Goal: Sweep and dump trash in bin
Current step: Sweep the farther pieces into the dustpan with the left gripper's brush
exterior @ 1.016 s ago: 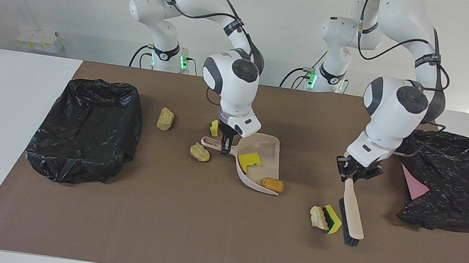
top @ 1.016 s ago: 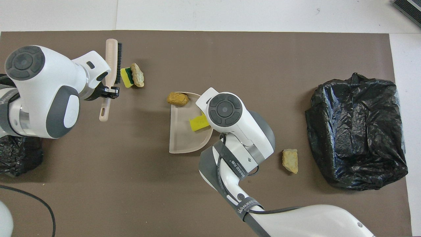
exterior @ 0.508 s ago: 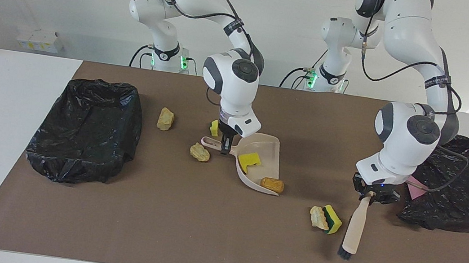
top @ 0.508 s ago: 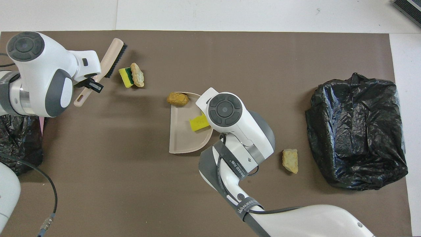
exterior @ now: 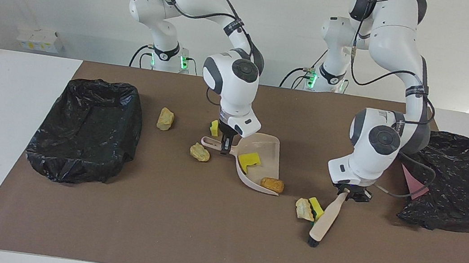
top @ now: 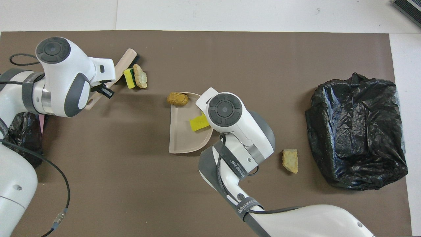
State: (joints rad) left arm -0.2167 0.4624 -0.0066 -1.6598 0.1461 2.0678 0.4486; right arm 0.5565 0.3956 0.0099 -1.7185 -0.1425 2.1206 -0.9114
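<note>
While the right gripper [exterior: 225, 148] keeps its jaws closed on the dustpan [exterior: 263, 160] handle, the left gripper [exterior: 351, 193], clamped on the brush [exterior: 325, 218], has two trash pieces [exterior: 309, 208] touching the brush, between it and the pan's mouth.

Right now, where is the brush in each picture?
Facing view: the brush slants low in the picture, held by the left tool, its bristles beside a green-backed sponge.
Overhead view: the brush lies near the top, toward the left arm's end.
Shared landmark: the dustpan mid-table.
</note>
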